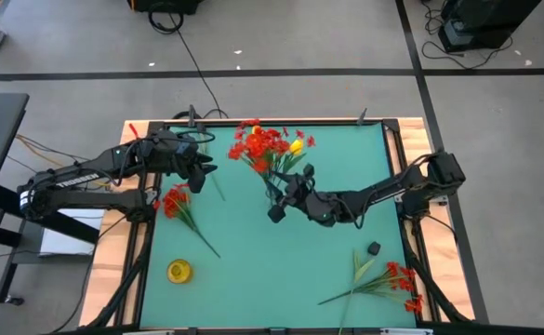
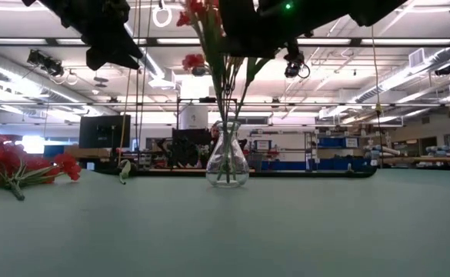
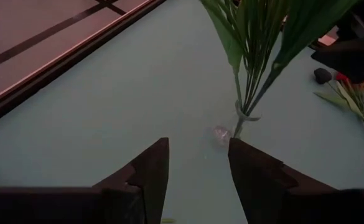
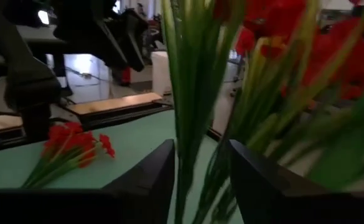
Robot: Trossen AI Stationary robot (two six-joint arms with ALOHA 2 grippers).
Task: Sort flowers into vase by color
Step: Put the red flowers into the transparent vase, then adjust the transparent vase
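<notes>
The right claw [image 1: 288,191] is held near the middle of the green table [image 1: 281,261], close against the stems standing in the clear vase [image 2: 228,160]; its fingers [image 4: 147,180] are seen spread apart in the right wrist view, with green stems rising in the gap, though whether any stem is actually touched cannot be told. The vase itself is barely made out from above, being hidden under the bouquet [image 1: 267,149], whose red heads and two yellow blossoms [image 1: 296,146] fan out toward 12 o'clock; in the low view the stems stand upright and the blossoms are cut off by the upper edge. The left claw [image 1: 201,170] is held at about 9 o'clock from the vase, released, its fingers [image 3: 150,174] parted over bare table. Just below it a red sprig [image 1: 180,207] is laid flat, heads toward 10 o'clock and stem running toward 4 o'clock. At the 5 o'clock corner another red sprig [image 1: 383,281] is laid, heads toward 4 o'clock, stems toward 8 o'clock. A small yellow object [image 1: 179,271] at 7 o'clock and a small dark object [image 1: 373,248] cannot be identified.
</notes>
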